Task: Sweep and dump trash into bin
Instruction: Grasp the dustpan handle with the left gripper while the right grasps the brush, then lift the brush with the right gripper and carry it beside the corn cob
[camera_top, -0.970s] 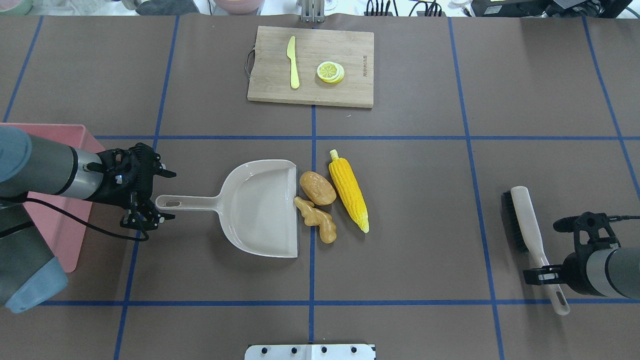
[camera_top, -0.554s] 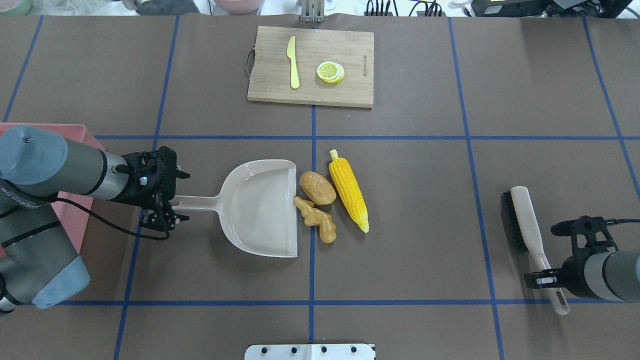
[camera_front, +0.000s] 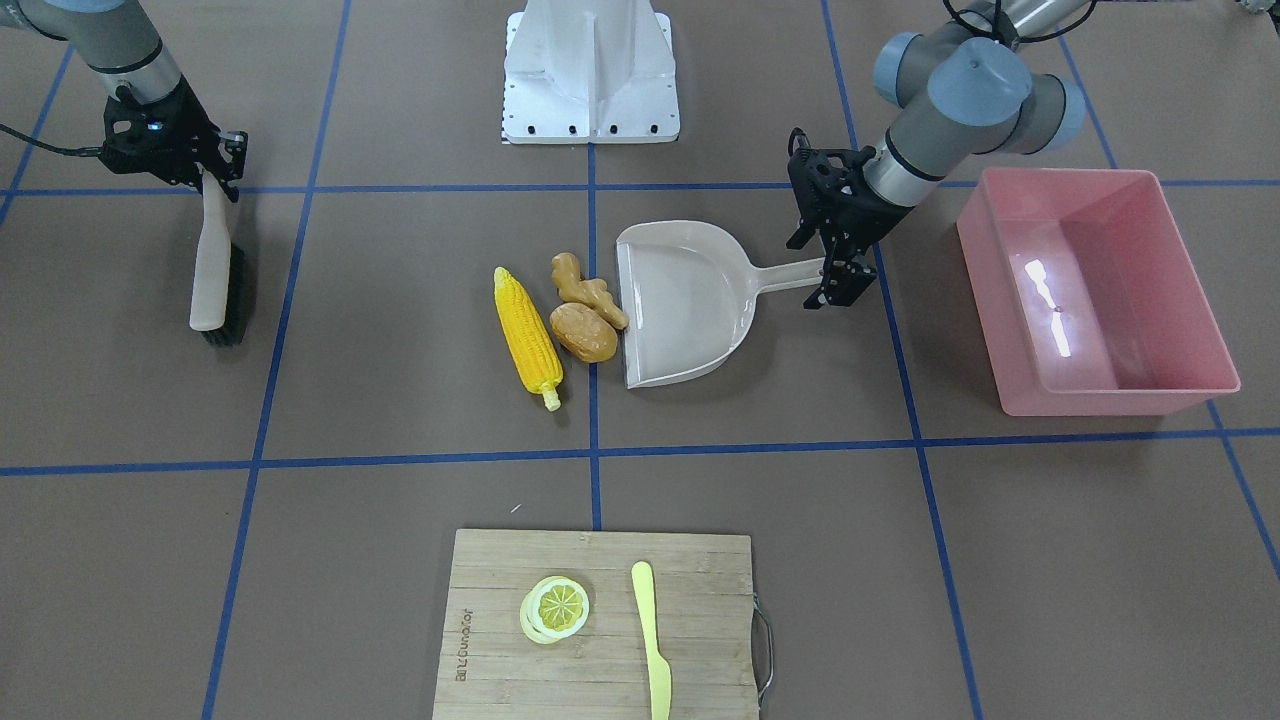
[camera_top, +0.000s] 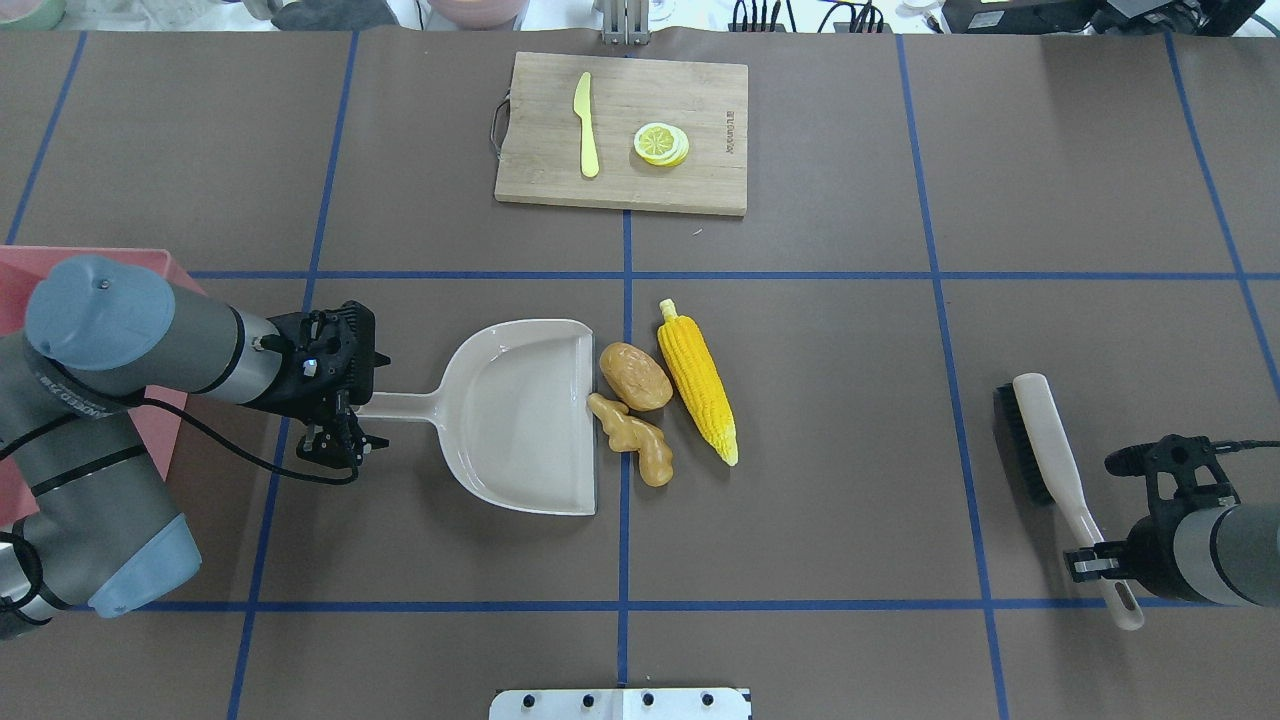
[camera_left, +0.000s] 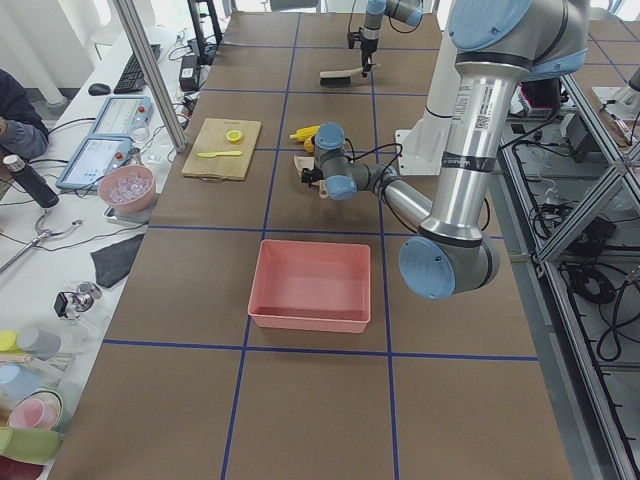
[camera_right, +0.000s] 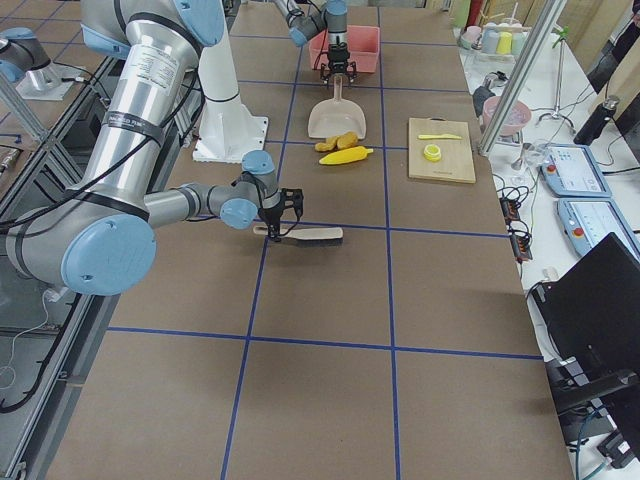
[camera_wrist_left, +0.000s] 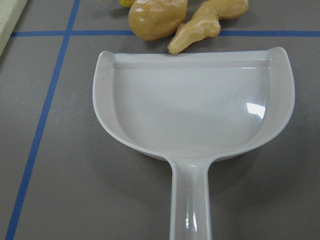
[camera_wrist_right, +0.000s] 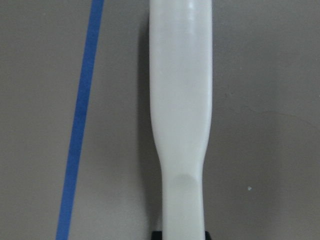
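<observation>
Front cam: we see L gripper (camera_front: 832, 272) fingers spread wide astride dustpan (camera_front: 690, 300) handle; R gripper (camera_front: 207, 175) pinching brush (camera_front: 212, 270) handle; bin (camera_front: 1100, 400) just beyond L arm. Overhead: corn (camera_top: 697, 380), potato (camera_top: 635, 377), ginger (camera_top: 632, 438) on table by pan's open edge.

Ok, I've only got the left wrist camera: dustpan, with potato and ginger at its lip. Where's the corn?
Observer: The corn cob lies right beside the potato, on the side away from the dustpan.
Operator: What's the other arm doing?
Observer: It's far off on the robot's right. The right gripper is shut on the brush at its handle.
Operator: And where do I dump?
Observer: The pink bin sits behind the left gripper, past the handle's end, with nothing in it.
</observation>
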